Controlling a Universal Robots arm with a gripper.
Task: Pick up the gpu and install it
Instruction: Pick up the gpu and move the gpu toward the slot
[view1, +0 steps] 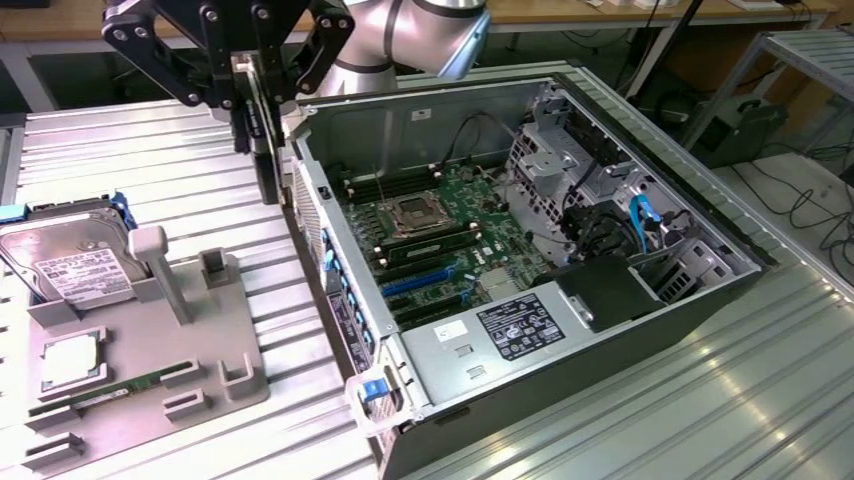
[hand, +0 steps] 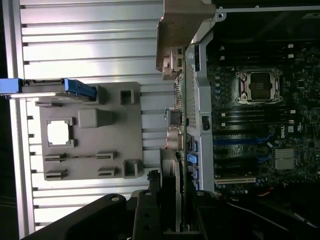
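Pincer (view1: 251, 95) clenched on the gpu (view1: 264, 160), upper left of the exterior frame. Card hangs upright and edge-on, raised off the desk (view1: 134, 150), just beside the left wall of the open computer case (view1: 574, 400). Hard drive (view1: 67, 260) stands in the grey fixture (view1: 200, 340), lower left, well apart.

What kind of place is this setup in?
Probably a robotics lab workcell: a slatted aluminium table, an open computer case on it, and a grey parts fixture alongside.

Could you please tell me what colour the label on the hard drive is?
The label is white with dark print, clearest in the exterior view.
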